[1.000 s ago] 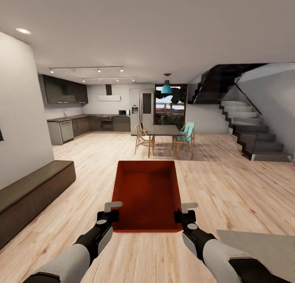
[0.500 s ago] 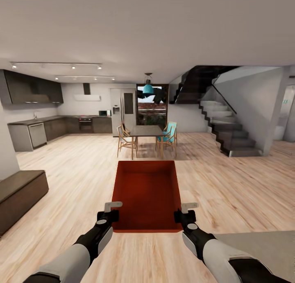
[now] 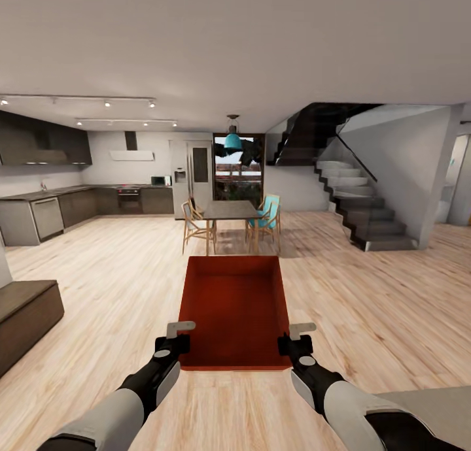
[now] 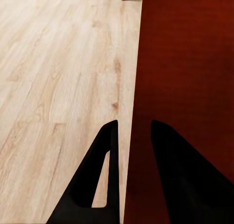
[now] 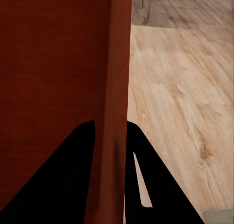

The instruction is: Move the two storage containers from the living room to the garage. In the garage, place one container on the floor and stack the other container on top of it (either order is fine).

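Carried in front of the trunk, above the light wood plank floor (image 3: 366, 307) of the living room: one orange-red rectangular topless storage bin (image 3: 234, 310). Left hand (image 4: 131, 151) clenched on its left wall, right hand (image 5: 109, 151) clenched on its right wall, near the closest corners. Probably stiff and light, smooth walls perhaps slippery; best taken by both rims.

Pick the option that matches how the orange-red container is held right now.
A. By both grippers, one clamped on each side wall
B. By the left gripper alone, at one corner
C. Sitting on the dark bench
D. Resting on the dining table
A. In the head view the storage container hangs between the left gripper and the right gripper, and each wrist view shows fingers straddling a side wall above the wood floor.
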Motion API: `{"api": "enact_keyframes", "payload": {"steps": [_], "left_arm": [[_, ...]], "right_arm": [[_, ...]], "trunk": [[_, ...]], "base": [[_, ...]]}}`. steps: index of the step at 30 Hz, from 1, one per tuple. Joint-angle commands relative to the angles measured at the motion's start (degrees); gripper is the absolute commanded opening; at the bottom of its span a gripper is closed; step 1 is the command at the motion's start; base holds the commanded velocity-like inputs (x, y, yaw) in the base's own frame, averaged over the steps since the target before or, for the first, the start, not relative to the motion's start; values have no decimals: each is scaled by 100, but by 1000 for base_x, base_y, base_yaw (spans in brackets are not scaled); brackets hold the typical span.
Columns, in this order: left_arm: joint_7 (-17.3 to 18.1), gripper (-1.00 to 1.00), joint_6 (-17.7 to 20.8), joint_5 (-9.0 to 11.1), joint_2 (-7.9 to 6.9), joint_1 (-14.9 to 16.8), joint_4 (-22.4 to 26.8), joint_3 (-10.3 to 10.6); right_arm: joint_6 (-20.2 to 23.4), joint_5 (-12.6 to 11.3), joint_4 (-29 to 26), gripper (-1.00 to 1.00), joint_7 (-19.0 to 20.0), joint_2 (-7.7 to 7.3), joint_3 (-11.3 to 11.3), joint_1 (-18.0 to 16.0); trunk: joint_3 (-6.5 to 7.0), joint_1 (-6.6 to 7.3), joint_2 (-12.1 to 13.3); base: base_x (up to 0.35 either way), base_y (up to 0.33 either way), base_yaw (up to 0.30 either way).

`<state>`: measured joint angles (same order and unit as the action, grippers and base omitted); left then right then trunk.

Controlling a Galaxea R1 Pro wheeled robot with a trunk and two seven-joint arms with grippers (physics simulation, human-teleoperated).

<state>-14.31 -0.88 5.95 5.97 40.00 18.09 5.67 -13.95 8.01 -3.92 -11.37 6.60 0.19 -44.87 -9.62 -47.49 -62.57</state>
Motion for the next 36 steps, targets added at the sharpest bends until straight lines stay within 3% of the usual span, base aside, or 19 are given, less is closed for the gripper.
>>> {"api": "enact_keyframes", "payload": {"steps": [1,26,36], "left_arm": [[-133,-100,-246,-50,-8,8,19,-66],[-133,-100,-246,-50,-8,8,19,-66],[-133,-100,-246,-50,-12,8,19,-66]], "right_arm": [[-20,-36,23,-100,-58,-1,-194,-3],[-20,-36,23,-100,-57,-1,-192,-2],[-20,-36,23,-100,-57,-1,-188,-1]], "trunk": [[-8,-4,-5],[-8,-4,-5],[-8,-4,-5]], "base": [[322,107,0],[322,106,0],[322,95,-230]]}}
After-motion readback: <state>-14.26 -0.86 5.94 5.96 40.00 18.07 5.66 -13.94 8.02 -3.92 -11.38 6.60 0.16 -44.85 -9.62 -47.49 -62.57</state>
